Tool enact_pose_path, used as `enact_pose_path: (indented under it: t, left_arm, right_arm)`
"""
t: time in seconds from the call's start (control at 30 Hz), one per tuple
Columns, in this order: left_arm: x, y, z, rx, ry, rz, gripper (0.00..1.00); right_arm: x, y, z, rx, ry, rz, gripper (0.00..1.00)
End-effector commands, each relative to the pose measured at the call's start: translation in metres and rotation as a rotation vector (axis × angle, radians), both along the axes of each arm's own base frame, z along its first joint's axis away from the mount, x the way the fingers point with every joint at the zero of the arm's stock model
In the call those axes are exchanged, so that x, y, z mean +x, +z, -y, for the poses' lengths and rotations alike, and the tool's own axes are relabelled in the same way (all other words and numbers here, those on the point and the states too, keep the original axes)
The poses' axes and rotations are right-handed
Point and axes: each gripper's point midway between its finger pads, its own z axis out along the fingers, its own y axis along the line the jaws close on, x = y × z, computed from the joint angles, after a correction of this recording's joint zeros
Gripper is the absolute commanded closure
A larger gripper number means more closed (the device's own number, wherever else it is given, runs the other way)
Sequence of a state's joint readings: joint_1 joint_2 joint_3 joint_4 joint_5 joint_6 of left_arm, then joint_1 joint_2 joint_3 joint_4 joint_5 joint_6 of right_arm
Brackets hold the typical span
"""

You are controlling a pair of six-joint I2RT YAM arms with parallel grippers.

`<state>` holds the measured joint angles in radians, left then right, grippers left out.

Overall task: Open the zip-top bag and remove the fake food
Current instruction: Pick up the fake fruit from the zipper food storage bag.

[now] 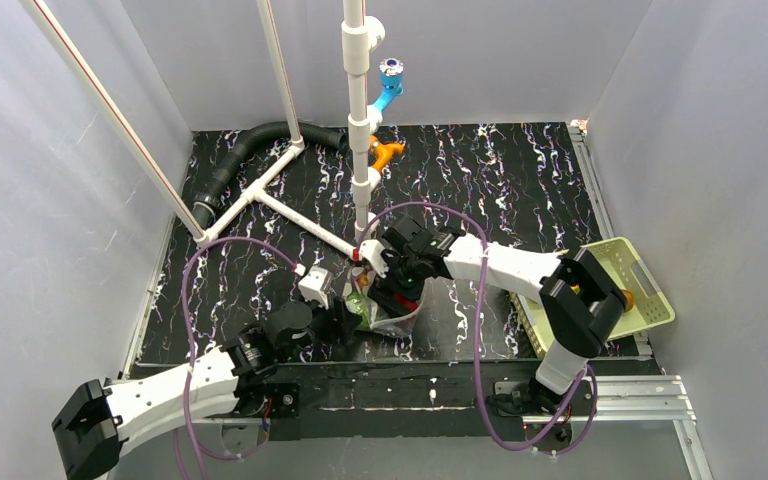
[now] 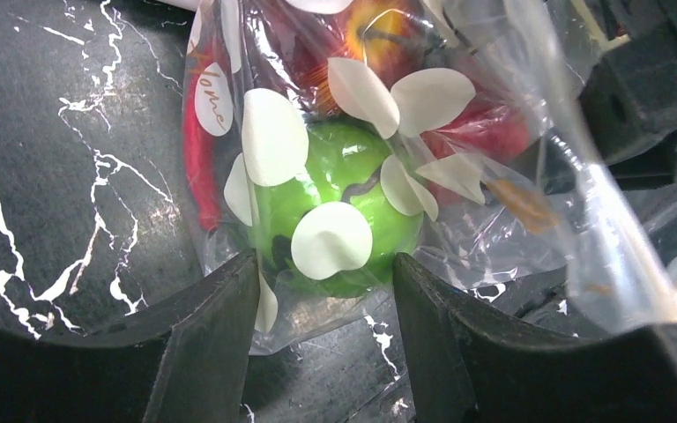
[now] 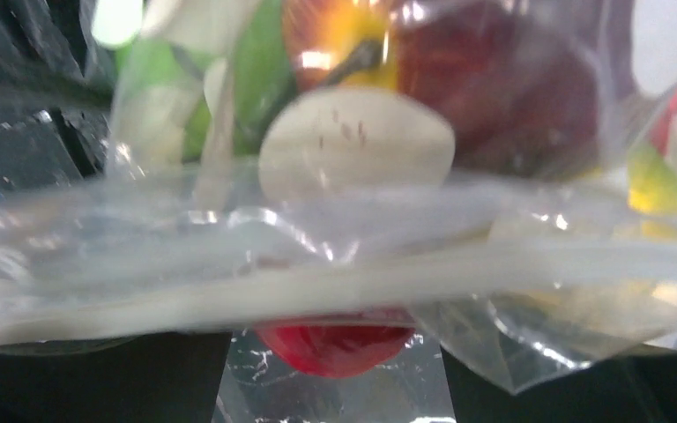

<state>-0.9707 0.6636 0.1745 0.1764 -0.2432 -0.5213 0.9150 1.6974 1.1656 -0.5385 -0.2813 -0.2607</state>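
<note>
The zip-top bag [image 1: 392, 318] is clear with whitish dots and lies on the black marbled table near its front edge, between both grippers. Fake food fills it: a green fruit [image 2: 344, 176], a red-yellow apple [image 3: 494, 79] and a red piece [image 3: 335, 348]. My left gripper [image 1: 348, 322] comes in from the left. Its fingertips [image 2: 410, 282] press the bag's lower corner on either side of the green fruit. My right gripper [image 1: 392, 290] reaches from the right over the bag's top. Its jaws stand wide, with the zip strip [image 3: 335, 291] lying across in front of them and loose film between.
A pale yellow-green mesh basket [image 1: 620, 290] sits at the right table edge, behind the right arm. A white pipe frame [image 1: 360, 150] with orange [image 1: 387, 152] and blue [image 1: 390, 90] fittings stands just behind the bag. A black hose [image 1: 250, 150] lies at the back left.
</note>
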Motion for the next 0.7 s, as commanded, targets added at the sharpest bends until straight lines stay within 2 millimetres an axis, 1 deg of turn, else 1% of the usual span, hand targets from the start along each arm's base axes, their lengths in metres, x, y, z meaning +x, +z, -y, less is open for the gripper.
enact_pose_path:
  t: [0.0,0.07,0.23,0.43,0.67]
  left_arm:
    - [-0.004,-0.014,-0.015,0.038,0.042,-0.030,0.46]
    - [-0.004,-0.013,-0.016,0.035,0.047,-0.030,0.45]
    - [-0.005,-0.009,-0.013,0.018,0.041,-0.038,0.44]
    - [-0.007,-0.003,-0.006,-0.016,0.025,-0.047,0.39]
    - [-0.008,-0.002,0.000,-0.038,0.004,-0.056,0.40]
  right_arm:
    - [0.003,0.017,0.011,0.018,0.036,0.101,0.14]
    - [0.001,0.017,0.014,0.018,0.045,0.106,0.13]
    - [0.001,0.005,0.016,-0.006,0.047,0.091,0.13]
    - [0.000,0.002,0.005,0.005,0.041,0.044,0.15]
    - [0.002,-0.009,-0.003,-0.016,0.008,0.015,0.18]
